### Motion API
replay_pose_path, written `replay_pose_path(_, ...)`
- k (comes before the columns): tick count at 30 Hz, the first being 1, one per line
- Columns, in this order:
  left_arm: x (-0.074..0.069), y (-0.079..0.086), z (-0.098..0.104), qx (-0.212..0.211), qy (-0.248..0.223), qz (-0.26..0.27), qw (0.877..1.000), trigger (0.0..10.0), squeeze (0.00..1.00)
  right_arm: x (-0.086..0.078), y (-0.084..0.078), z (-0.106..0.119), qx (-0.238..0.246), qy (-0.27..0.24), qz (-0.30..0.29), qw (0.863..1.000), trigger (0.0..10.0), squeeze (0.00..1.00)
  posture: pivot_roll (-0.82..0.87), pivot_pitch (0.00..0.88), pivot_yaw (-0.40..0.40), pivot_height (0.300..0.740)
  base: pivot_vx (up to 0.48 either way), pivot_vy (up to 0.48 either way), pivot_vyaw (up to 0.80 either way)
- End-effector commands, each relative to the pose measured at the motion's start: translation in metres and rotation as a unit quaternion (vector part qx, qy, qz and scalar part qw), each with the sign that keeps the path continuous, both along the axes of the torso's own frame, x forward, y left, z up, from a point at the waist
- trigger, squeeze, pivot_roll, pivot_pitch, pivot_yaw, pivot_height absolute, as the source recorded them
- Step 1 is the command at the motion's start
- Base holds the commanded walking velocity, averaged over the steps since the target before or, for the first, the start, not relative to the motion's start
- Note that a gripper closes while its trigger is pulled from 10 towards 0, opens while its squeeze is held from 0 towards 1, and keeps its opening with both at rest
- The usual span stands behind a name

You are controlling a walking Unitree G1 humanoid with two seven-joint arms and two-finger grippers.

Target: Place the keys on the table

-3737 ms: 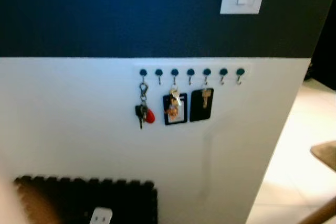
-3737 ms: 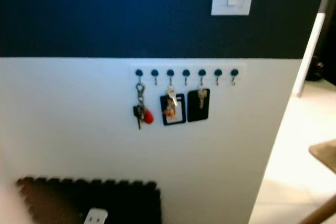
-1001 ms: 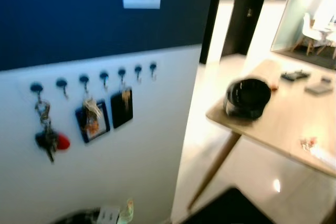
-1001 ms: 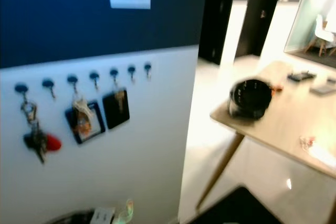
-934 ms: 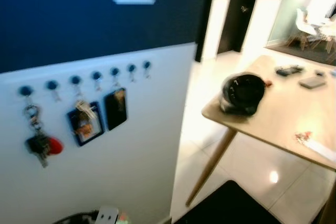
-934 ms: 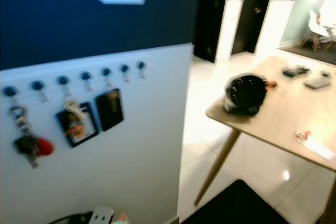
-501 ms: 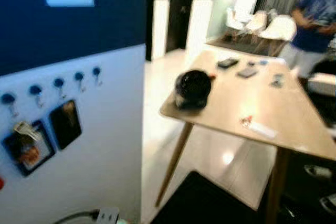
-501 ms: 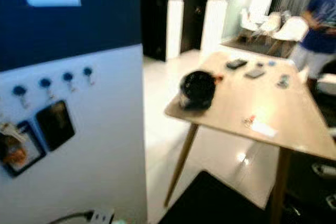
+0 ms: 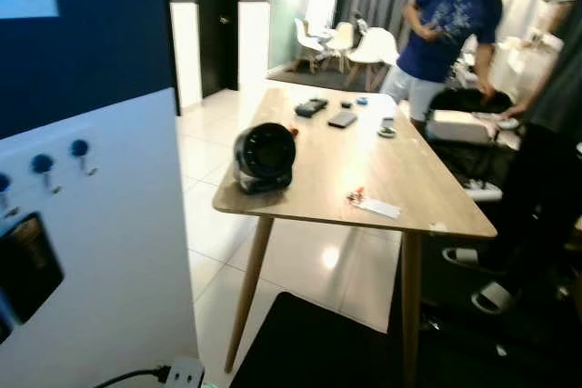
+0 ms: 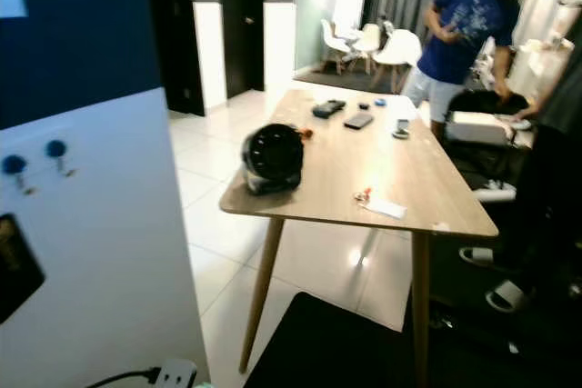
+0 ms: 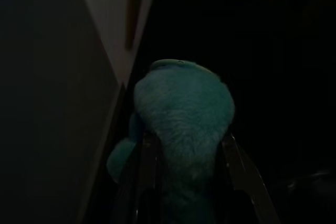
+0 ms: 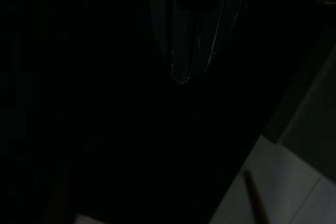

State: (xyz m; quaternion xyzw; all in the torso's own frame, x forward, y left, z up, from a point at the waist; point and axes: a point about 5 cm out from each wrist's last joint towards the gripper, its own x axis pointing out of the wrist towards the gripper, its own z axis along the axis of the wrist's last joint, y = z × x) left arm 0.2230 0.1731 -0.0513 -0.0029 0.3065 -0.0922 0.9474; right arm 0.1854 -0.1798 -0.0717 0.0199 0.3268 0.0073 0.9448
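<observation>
The left end effector (image 11: pixel 184 148) hangs low in deep shade, its two black fingers (image 11: pixel 148 156) pinching a teal furry ball (image 11: pixel 184 108) between them; the keys themselves cannot be made out in that dark wrist view, so whether they hang from the ball I cannot tell. The right end effector (image 12: pixel 182 77) also hangs in the dark above a black floor mat (image 9: pixel 309 343), and its fingertips look pressed together.

Ahead stands a long wooden counter (image 9: pixel 409 170) on slanted legs; a round black device (image 9: pixel 265 157) sits at its near left corner; a small red item (image 9: pixel 356 195) lies just beside a white card (image 9: pixel 377 208) near the front edge; two dark flat gadgets (image 9: pixel 312 107) and a few small things lie at the far end. A person in a blue T-shirt (image 9: pixel 446 24) stands beyond the far right corner, leaning over; white chairs (image 9: pixel 373 43) stand further back.

To the robot's left is a white and navy wall with blue hooks (image 9: pixel 80 148) and a black card holder (image 9: pixel 27 265) hanging below them.
</observation>
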Motion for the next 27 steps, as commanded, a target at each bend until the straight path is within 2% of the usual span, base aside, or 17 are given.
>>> replay_pose_path(1,0.0025,-0.0011,0.0016,0.000,-0.004,-0.003,1.000,10.0,0.00,-0.0028,-0.0051,-0.0011,-0.005,0.006,-0.001,1.000,10.0,0.00,0.04,0.036,0.017,0.740,0.000,0.000,-0.80)
replay_pose_path(10,0.0026,0.0000,0.0023,-0.001,-0.009,0.005,1.000,10.0,0.00,-0.0028,-0.0048,-0.0010,-0.002,0.006,-0.002,1.000,10.0,0.00,0.04,0.039,0.016,0.740,0.000,0.000,-0.80)
replay_pose_path(27,0.0034,0.0001,0.0031,-0.003,-0.015,0.018,1.000,10.0,0.00,-0.0020,-0.0049,-0.0011,-0.006,0.009,0.001,1.000,10.0,0.00,0.04,0.041,0.014,0.740,0.000,0.000,0.00)
